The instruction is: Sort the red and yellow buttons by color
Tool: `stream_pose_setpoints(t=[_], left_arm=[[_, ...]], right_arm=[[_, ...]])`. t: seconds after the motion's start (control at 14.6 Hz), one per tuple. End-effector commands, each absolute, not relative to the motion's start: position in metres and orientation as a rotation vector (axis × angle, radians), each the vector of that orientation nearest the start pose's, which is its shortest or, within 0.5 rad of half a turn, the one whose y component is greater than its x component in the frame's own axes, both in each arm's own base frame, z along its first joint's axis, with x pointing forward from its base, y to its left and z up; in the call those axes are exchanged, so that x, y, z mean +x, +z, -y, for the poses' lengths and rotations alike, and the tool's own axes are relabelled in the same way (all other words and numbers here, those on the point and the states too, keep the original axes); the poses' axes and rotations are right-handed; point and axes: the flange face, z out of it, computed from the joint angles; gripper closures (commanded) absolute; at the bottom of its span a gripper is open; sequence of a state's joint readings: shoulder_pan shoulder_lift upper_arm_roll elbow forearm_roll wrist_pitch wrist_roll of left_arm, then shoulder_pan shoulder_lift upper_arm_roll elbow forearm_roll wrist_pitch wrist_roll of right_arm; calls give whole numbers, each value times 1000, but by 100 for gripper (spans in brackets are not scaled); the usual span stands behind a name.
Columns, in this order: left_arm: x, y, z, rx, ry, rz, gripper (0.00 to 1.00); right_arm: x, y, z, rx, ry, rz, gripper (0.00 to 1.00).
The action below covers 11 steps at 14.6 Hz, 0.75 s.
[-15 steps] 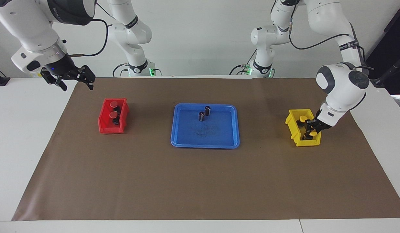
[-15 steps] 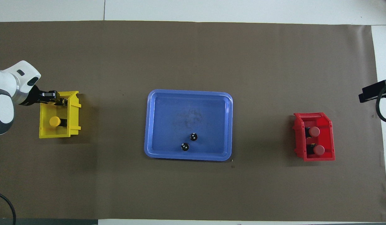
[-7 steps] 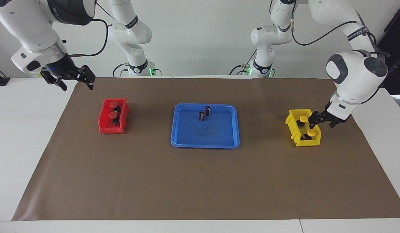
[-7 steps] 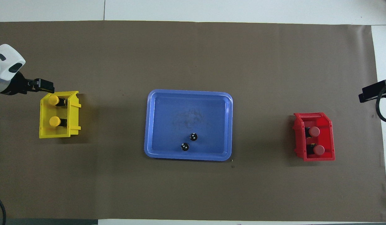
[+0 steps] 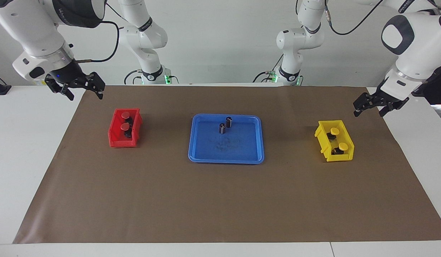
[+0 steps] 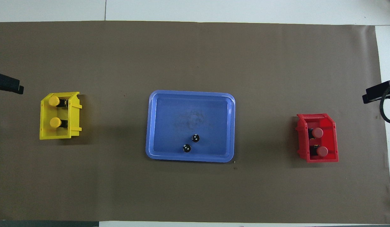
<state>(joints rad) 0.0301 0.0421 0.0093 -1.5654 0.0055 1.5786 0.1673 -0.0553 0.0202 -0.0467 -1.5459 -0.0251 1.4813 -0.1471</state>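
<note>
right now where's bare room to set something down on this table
Bare brown mat runs along the edge farthest from the robots. Gaps also lie between the blue tray and the red bin, and between the tray and the yellow bin. Both bins are crowded with buttons; two dark cylinders stand in the tray.

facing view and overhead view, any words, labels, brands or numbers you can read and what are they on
No text can be read for certain.
Right arm's dark upper band: white lettering, too blurred to read.
Right arm's base joint ring: small lettering, too small to read.
Red bin, yellow bin, blue tray, buttons: no print visible.
</note>
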Motion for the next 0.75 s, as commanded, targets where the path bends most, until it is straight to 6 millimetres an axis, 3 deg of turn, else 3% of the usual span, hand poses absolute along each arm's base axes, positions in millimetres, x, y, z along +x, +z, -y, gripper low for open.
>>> stream_pose_setpoints(t=[0.0,0.27,0.68], left_arm=[[548,625,-20,-3124,100,-241,0],[521,660,-9,-3125,40,-275,0],[520,662,3,-3120,28,-309,0]], right_arm=[[542,618,58,-3149,151,56,0],[542,618,58,-3149,151,56,0],[542,618,58,-3149,151,56,0]])
